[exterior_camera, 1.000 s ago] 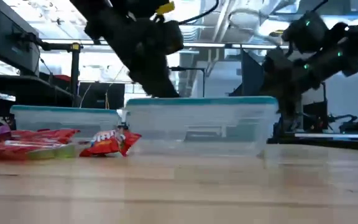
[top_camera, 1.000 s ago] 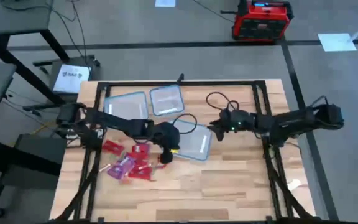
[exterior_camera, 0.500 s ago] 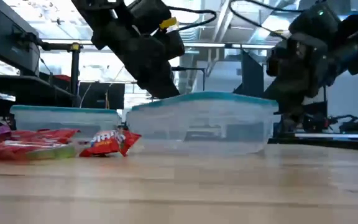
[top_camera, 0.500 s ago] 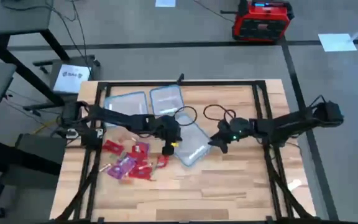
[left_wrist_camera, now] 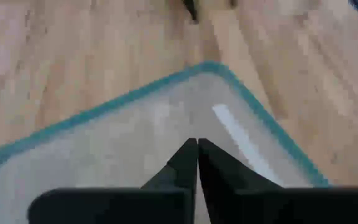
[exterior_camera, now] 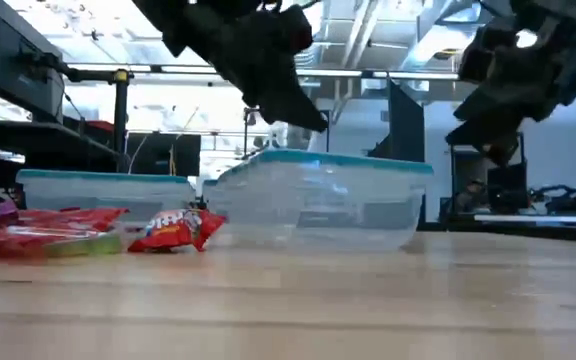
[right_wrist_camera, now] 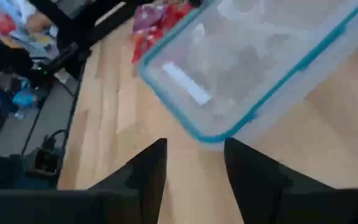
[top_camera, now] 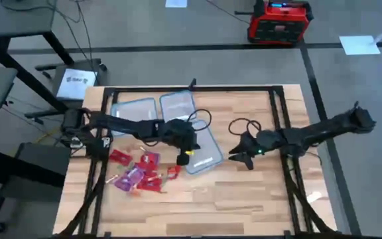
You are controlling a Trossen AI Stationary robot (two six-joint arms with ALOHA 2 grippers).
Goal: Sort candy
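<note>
lying heaped on table: candy (top_camera: 140, 174), shiny red, pink, purple wrappers

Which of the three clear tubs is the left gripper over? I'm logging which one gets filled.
The tub nearest the table's middle, turned askew: the shut left gripper hangs above it. The other two tubs sit side by side at the far edge.

Glossy candy wrappers (top_camera: 141, 174), clear plastic tub (top_camera: 203, 149), matt wood table (top_camera: 244, 199).
</note>
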